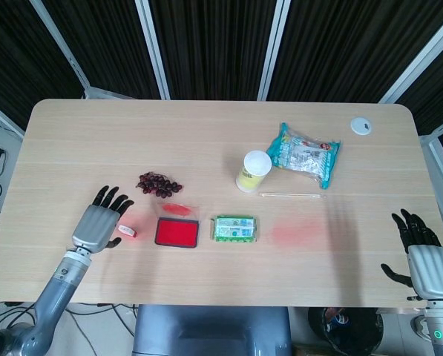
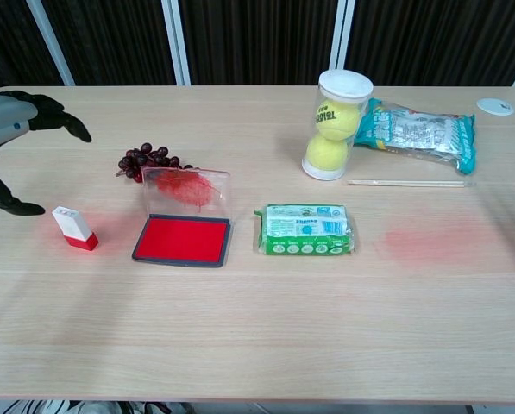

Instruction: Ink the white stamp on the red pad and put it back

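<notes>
The white stamp (image 2: 74,228) with a red base stands on the table left of the red ink pad (image 2: 182,239); in the head view the stamp (image 1: 127,231) shows just right of my left hand (image 1: 97,223). The pad (image 1: 177,232) lies open, its clear lid (image 2: 185,191) propped up behind it. My left hand (image 2: 7,138) hovers open to the left of the stamp, fingers spread, holding nothing. My right hand (image 1: 421,258) hovers open at the table's front right edge, far from the stamp.
A bunch of dark grapes (image 2: 145,160) lies behind the pad. A green packet (image 2: 307,230) sits right of it. Further back stand a tube of tennis balls (image 2: 336,124), a teal snack bag (image 2: 420,130), a thin stick (image 2: 405,183) and a white disc (image 2: 496,106).
</notes>
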Motion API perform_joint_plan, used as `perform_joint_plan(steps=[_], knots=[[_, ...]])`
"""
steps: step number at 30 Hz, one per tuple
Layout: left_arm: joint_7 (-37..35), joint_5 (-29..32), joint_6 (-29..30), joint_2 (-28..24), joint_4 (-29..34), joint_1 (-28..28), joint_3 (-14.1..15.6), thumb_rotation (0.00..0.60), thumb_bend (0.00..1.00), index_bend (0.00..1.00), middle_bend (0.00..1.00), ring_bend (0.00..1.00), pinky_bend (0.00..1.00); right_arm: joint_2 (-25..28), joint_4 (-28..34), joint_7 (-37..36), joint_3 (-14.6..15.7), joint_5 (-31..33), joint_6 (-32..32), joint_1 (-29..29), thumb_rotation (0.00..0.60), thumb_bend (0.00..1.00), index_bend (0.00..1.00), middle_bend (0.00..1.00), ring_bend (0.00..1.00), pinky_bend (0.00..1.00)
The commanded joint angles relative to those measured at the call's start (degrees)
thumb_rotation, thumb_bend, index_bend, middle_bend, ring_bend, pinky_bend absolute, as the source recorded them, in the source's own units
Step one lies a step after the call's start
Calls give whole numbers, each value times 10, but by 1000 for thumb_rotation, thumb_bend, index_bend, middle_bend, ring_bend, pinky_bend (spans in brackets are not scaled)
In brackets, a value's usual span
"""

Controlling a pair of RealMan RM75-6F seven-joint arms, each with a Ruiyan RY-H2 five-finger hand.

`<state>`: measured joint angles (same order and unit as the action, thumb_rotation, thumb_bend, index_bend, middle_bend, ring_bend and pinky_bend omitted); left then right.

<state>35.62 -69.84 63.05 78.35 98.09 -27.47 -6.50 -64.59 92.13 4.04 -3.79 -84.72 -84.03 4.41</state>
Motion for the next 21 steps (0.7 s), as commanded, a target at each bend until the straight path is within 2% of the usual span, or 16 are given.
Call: perform_joint_plan(steps=[1, 9, 21], knots=[[-1, 15, -13, 10, -25, -8, 1, 600, 147, 275, 221, 2, 24, 0, 1, 1, 0, 1, 0, 0, 600, 241, 58, 0, 0, 191], [-2, 42, -33, 32, -71, -19, 8, 600, 177, 334, 282, 34, 35, -1, 3, 3, -2, 4, 1, 0, 600, 243, 61, 0, 0, 191], [-19, 51, -44, 48, -104, -23, 21, 600, 229, 407, 334, 61, 51, -1, 3, 0, -2, 3, 0, 0, 600, 244, 64, 0, 0, 191]])
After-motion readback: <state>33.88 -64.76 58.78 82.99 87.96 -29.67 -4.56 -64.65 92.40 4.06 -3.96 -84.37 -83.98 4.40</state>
